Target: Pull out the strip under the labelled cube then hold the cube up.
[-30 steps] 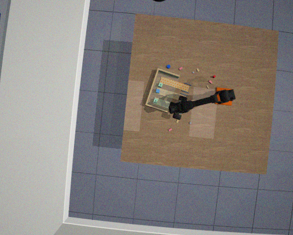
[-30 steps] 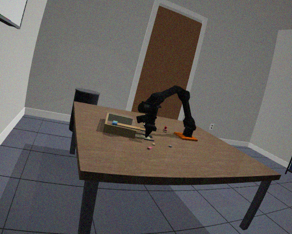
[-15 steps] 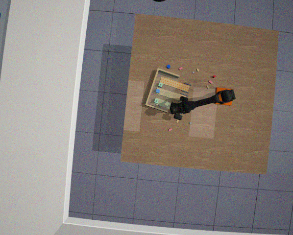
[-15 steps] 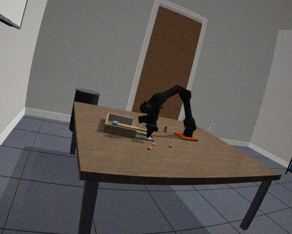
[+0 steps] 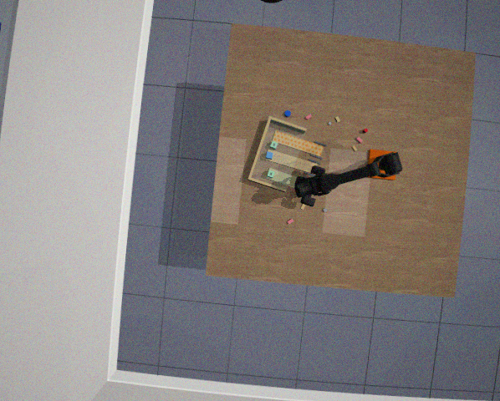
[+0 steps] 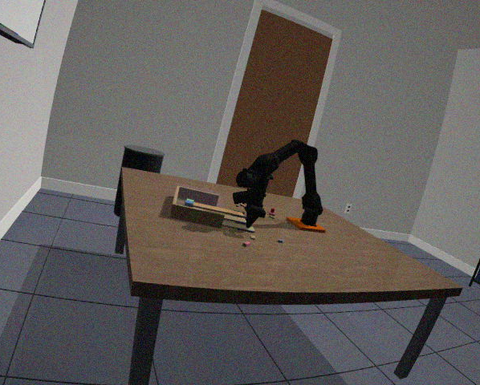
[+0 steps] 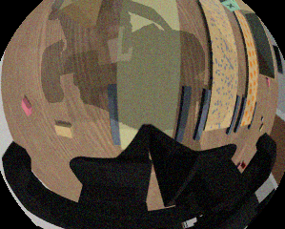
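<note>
1. Two mint cubes bore dark marks; I judged the task's to be the lower one [image 5: 270, 173] in the top view, at the far end of the pale green strip [image 5: 283, 176] [image 7: 149, 72], inside the open-fronted box [image 5: 258, 149] [image 6: 197, 217].
2. That strip's long axis ran from the cube out through the box's open side to me, so pulling meant drawing back along it, toward my base.
3. My end effector [image 5: 303, 186] [image 6: 249, 225] [image 7: 146, 128] was pressed together over its near end, between two dark rails [image 7: 113, 114] [image 7: 184, 114]; I could not tell whether it touched.
4. Beside it lay the speckled strip [image 5: 291, 159] [image 7: 221, 67], best left alone.
5. Beneath everything spread the table [image 5: 349, 259] [image 6: 273, 265].
</note>
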`<state>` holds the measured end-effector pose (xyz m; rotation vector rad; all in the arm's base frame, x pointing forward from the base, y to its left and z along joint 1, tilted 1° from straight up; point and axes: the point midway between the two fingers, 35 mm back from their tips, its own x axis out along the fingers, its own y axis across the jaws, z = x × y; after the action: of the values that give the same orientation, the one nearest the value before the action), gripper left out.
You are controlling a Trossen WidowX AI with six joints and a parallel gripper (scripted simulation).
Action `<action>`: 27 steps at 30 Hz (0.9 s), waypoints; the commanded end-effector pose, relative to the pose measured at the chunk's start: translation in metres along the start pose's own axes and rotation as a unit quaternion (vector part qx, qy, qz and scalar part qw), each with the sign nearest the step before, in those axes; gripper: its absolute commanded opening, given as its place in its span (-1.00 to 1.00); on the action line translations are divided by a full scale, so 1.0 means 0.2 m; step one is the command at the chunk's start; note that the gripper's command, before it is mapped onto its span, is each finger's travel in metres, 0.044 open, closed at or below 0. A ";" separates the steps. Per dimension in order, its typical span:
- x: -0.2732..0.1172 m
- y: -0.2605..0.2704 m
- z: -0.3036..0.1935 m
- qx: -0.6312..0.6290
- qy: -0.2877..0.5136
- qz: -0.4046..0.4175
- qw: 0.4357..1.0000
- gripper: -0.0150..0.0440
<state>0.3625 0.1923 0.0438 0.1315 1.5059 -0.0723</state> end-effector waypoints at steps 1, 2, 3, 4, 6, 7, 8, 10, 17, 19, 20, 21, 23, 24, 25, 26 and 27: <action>0.03 0.00 -0.06 -0.001 0.009 -0.006 1.000 -0.49; 0.03 0.00 -0.07 -0.001 0.010 -0.006 1.000 -0.49; 0.03 0.00 -0.08 -0.001 0.010 -0.006 1.000 -0.49; 0.03 0.00 -0.09 -0.001 0.010 -0.006 1.000 -0.49; 0.03 0.00 -0.10 -0.001 0.010 -0.006 1.000 -0.49; 0.03 0.00 -0.11 -0.001 0.010 -0.006 1.000 -0.49; 0.03 0.00 -0.12 -0.001 0.010 -0.006 1.000 -0.49; 0.03 0.00 -0.13 -0.001 0.010 -0.006 1.000 -0.49; 0.03 0.00 -0.18 -0.001 0.010 -0.006 1.000 -0.49; 0.03 0.00 -0.20 -0.001 0.011 -0.006 1.000 -0.49; 0.03 0.00 -0.21 -0.001 0.011 -0.006 1.000 -0.49; 0.03 0.00 -0.21 -0.001 0.011 -0.006 1.000 -0.49; 0.03 0.00 -0.23 -0.001 0.011 -0.005 1.000 -0.49; 0.03 0.00 -0.24 -0.001 0.011 -0.005 1.000 -0.49; 0.03 0.00 -0.24 -0.001 0.011 -0.005 1.000 -0.49; 0.03 0.00 -0.25 -0.001 0.011 -0.005 1.000 -0.49; 0.03 0.00 -0.26 -0.001 0.011 -0.005 1.000 -0.49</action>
<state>0.3234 0.1976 0.0412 0.1347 1.5049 -0.0732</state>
